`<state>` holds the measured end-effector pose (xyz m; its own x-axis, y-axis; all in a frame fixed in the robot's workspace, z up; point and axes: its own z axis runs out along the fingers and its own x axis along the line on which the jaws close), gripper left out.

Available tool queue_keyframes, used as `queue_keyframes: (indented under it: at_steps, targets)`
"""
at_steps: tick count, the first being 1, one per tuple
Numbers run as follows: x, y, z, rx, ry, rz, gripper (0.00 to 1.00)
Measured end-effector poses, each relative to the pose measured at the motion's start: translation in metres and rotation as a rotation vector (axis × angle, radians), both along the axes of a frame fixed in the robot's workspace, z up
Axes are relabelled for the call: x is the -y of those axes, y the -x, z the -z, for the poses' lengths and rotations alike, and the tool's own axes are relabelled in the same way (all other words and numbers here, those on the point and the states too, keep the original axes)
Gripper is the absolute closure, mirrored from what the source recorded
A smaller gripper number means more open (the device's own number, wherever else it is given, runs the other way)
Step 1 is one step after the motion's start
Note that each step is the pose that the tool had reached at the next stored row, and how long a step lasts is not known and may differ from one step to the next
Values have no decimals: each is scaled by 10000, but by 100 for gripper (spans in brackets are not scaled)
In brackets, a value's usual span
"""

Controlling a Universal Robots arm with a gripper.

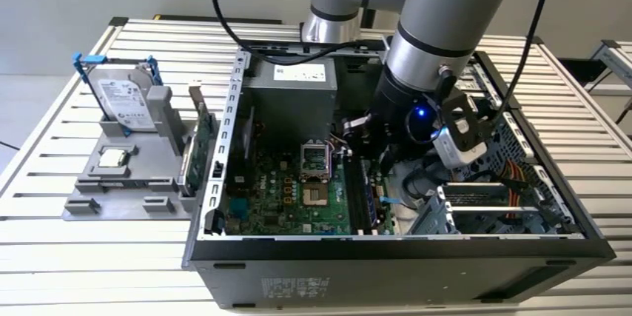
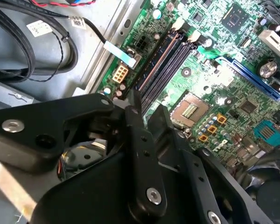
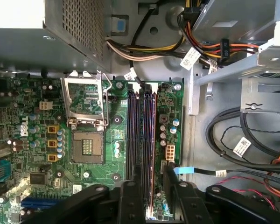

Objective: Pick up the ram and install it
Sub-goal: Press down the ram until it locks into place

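A slatted metal table (image 1: 59, 242) carries the open computer case (image 1: 395, 257). The tool (image 3: 151, 189) hangs over the memory slots (image 3: 142, 135), fingers slightly apart, straddling the ram (image 3: 149, 140) seated there.

The whole scene is taken in by the exterior view from above and in front of the open computer case (image 1: 395, 249), looking down at an angle from some way off, the slatted table (image 1: 40, 146) included. The motherboard (image 3: 84, 140) is looked straight down on from close by in the first wrist view. The same board (image 2: 224, 93) is seen slantwise, nearer still, in the second wrist view. The memory slots (image 3: 142, 140) (image 2: 165, 65) and CPU socket (image 3: 86, 147) (image 2: 189, 109) are shared by both wrist views.
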<state>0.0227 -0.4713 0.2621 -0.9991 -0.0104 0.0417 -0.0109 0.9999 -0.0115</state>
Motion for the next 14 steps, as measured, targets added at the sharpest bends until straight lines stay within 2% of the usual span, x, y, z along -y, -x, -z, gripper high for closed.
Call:
queue_keyframes:
  at_steps: [14]
  targets:
    - [0,0,0,5,0,0,100]
